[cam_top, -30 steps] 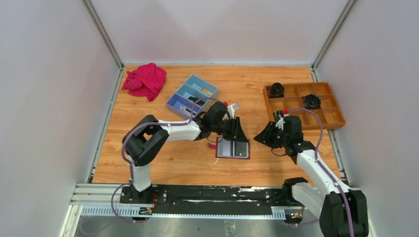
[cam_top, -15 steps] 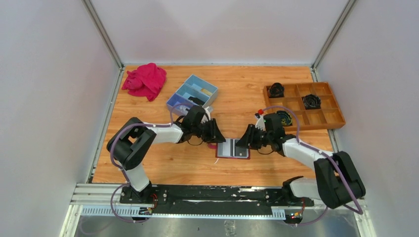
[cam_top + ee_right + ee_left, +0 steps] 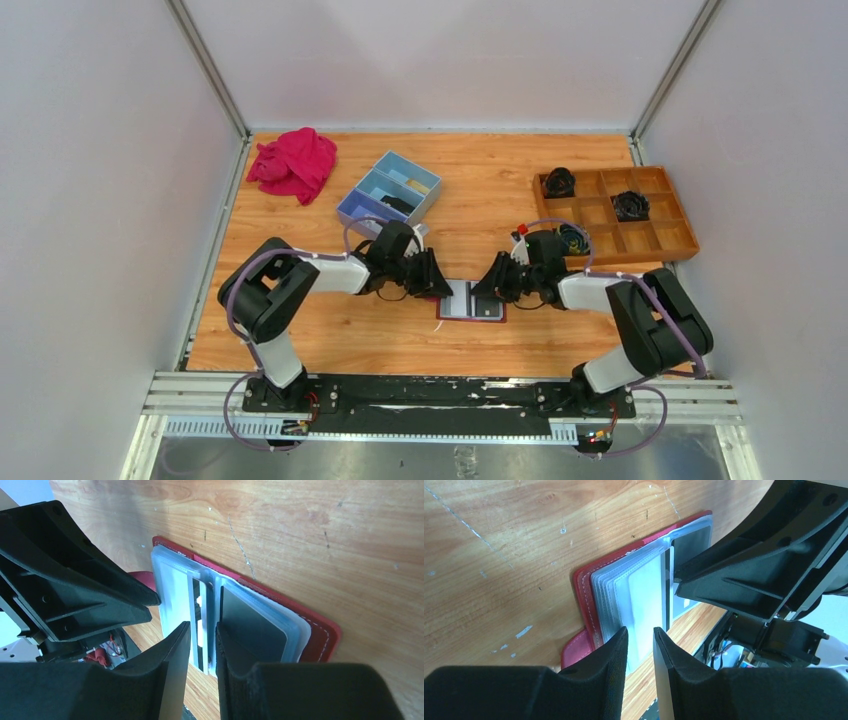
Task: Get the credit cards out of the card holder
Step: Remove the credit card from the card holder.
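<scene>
Open card holder (image 3: 472,303) flat (long axis left-right), left gripper (image 3: 640,631), right gripper (image 3: 203,626), both slightly apart

The wooden desk (image 3: 480,170) carries the dark red card holder (image 3: 472,303), lying open near the front middle. Behind and to the left of the card holder sits a blue three-compartment box (image 3: 356,218). Farther back-left lies a crumpled pink cloth (image 3: 294,163). Behind and to the right is a brown compartment tray (image 3: 660,250).

Right gripper (image 3: 485,286) moved in from the right to over the middle of card holder (image 3: 472,306), left gripper (image 3: 438,284) drawn back from over it to left edge, both lower
</scene>
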Motion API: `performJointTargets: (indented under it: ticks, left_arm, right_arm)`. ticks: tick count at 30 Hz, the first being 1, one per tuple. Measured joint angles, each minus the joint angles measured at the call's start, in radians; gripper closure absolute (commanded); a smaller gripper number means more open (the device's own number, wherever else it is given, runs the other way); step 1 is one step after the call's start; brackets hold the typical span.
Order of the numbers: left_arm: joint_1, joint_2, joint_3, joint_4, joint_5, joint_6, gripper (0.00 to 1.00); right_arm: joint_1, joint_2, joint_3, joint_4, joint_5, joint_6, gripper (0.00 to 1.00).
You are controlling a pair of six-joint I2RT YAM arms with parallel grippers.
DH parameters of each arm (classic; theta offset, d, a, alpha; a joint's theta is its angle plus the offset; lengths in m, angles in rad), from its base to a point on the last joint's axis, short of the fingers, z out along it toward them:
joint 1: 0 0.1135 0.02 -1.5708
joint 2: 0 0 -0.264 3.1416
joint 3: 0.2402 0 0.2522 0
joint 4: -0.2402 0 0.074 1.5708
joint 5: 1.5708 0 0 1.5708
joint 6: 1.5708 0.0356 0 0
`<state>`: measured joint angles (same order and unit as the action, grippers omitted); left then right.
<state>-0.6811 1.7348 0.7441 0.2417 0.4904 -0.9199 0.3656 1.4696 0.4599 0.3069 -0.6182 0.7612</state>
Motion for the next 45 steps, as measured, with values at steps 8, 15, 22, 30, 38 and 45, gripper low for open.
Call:
performJointTargets:
  ticks: [8, 15, 22, 30, 38, 45]
  left_arm:
    - [0.0, 0.015, 0.0, 0.024, 0.022, 0.0, 0.69]
    - [0.0, 0.016, 0.0, 0.024, 0.022, 0.002, 0.69]
    - [0.0, 0.019, 0.0, 0.029, 0.023, 0.003, 0.69]
    - [0.0, 0.019, -0.003, 0.034, 0.023, 0.003, 0.69]
    - [0.0, 0.019, -0.011, 0.049, 0.022, 0.003, 0.69]
    - [0.0, -0.004, -0.019, 0.036, 0.018, 0.008, 0.68]
  right_arm:
    - [0.0, 0.036, -0.011, 0.061, -0.004, 0.045, 0.72]
    - [0.0, 0.06, -0.028, 0.116, -0.01, 0.078, 0.83]
    - [0.0, 0.08, -0.039, 0.168, -0.029, 0.108, 0.99]
    - [-0.035, 0.032, -0.066, 0.158, -0.036, 0.1, 1.0]
    - [-0.123, -0.062, -0.1, 0.064, -0.037, 0.042, 1.0]
    - [-0.168, -0.224, -0.096, -0.079, -0.028, -0.031, 1.0]
